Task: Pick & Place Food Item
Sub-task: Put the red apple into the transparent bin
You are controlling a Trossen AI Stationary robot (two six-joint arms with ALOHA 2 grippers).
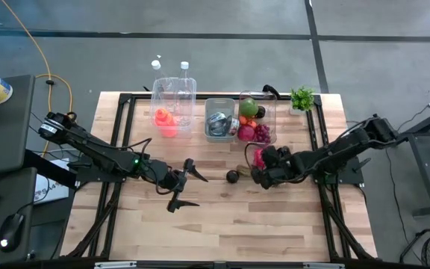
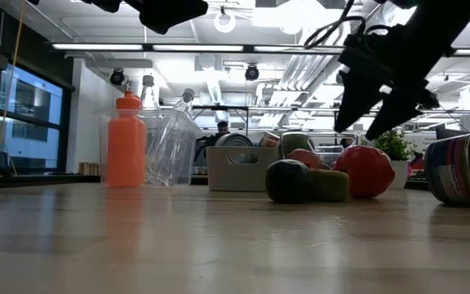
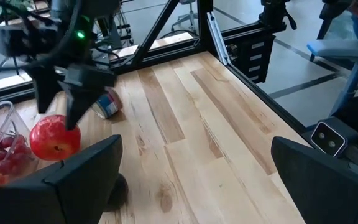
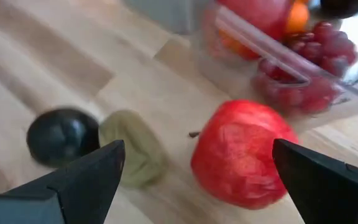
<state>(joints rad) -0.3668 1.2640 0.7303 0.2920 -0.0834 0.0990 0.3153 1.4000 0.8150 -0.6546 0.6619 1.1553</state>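
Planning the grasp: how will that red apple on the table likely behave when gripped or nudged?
The red apple looks round and smooth, so it will probably roll if nudged and may slip in a pinch. It appears firm, likely rigid. The open right gripper hovers just above it.

Wooden worktop [image 1: 222, 224] carries a red apple [image 4: 247, 152]. Beside the apple lie a green fruit [image 4: 132, 146] and a dark fruit [image 4: 61, 135]. Beyond the apple stand a clear fruit bin [image 1: 267, 123], grey bin [image 1: 219, 119], orange bottle [image 2: 126, 140].

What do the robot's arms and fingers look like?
Both arms are dark, jointed and thin. The left arm shows a small green light and ends in two long, dark, flat fingers. The right arm looks the same, with black cables beside its gripper.
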